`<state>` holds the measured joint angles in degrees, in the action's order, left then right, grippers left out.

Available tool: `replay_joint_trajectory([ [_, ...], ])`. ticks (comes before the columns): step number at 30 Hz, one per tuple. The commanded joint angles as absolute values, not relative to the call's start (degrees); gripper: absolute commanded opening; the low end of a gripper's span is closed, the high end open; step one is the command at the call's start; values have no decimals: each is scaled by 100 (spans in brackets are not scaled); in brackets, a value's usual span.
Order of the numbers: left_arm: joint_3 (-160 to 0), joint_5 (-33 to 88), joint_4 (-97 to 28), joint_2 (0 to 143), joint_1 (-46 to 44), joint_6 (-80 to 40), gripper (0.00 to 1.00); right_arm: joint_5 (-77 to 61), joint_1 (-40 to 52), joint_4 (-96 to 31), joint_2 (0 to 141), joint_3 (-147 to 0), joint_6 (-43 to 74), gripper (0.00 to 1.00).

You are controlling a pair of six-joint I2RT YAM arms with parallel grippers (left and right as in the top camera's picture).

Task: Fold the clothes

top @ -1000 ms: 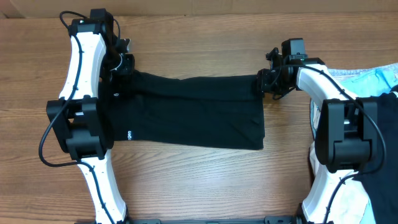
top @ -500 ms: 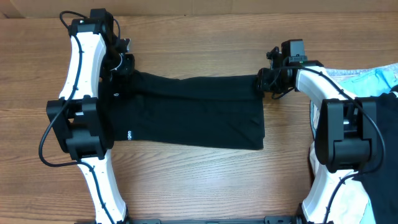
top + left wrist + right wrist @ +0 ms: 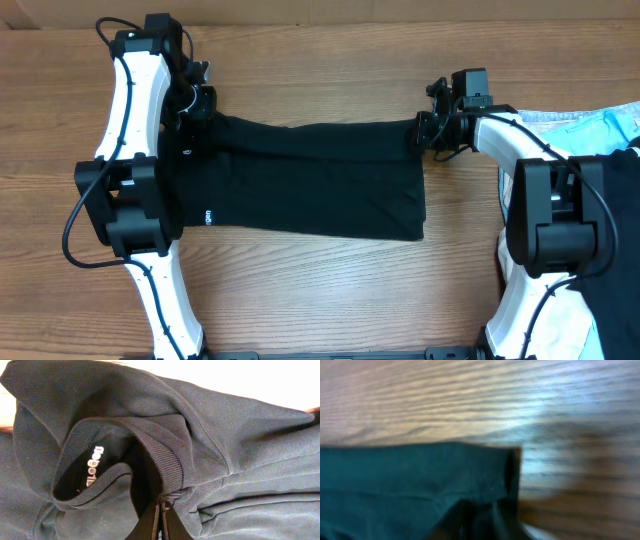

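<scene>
The black T-shirt [image 3: 310,180] lies folded in a long band across the table. My left gripper [image 3: 197,108] sits at its far left corner. In the left wrist view that gripper [image 3: 162,510] is shut, pinching the ribbed collar [image 3: 150,447] beside the white neck label [image 3: 91,466]. A tiny white hem tag [image 3: 207,216] shows near the left arm. My right gripper [image 3: 422,133] is at the shirt's far right corner. In the blurred right wrist view its dark fingers [image 3: 487,520] stand close together on the shirt's corner [image 3: 485,470].
A light-blue garment [image 3: 600,125] and a rumpled black garment [image 3: 620,250] lie at the right edge behind the right arm, with white cloth [image 3: 560,320] below them. Bare wood table [image 3: 320,300] runs along the front.
The right gripper's jaws are closing on the shirt's far right corner and its wrist shifted slightly. The left gripper and the shirt have stayed where they were.
</scene>
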<state>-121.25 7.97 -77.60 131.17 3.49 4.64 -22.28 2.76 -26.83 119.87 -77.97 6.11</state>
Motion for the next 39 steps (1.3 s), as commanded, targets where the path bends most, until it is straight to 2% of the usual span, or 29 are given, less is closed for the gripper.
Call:
replay_joint_trajectory([
  [1, -12208, 884, -7749, 13148, 346, 427, 5, -2324, 290, -2620, 11970, -7762, 646, 9],
  [7, -12208, 884, -7728, 13148, 346, 429, 5, -2324, 176, -2906, 11968, -8007, 646, 8],
  [9, -12208, 884, -7728, 13148, 346, 429, 5, -2324, 167, -2926, 11968, -8060, 644, 20],
  [10, -12208, 884, -7725, 13146, 346, 429, 5, -2327, 167, -2923, 11968, -8075, 646, 30],
  [14, -12208, 884, -7690, 13148, 344, 429, 5, -2388, 169, -2897, 11970, -8075, 646, 37],
  [21, -12208, 886, -7666, 13146, 336, 427, 5, -2290, 336, -2676, 11972, -8064, 646, 37],
  [25, -12208, 886, -7669, 13146, 336, 427, 5, -2196, 401, -2644, 11972, -8064, 648, 23],
  [28, -12208, 886, -7669, 13148, 336, 427, 5, -2294, 401, -2692, 11972, -8064, 648, 18],
  [31, -12208, 886, -7664, 13148, 336, 427, 5, -2248, 401, -2705, 11972, -8064, 648, 19],
  [34, -12208, 884, -7662, 13148, 336, 429, 5, -1850, 381, -2829, 11972, -8064, 790, 26],
  [39, -12208, 884, -7647, 13148, 336, 427, 5, -1981, 401, -3382, 11972, -8060, 749, 26],
])
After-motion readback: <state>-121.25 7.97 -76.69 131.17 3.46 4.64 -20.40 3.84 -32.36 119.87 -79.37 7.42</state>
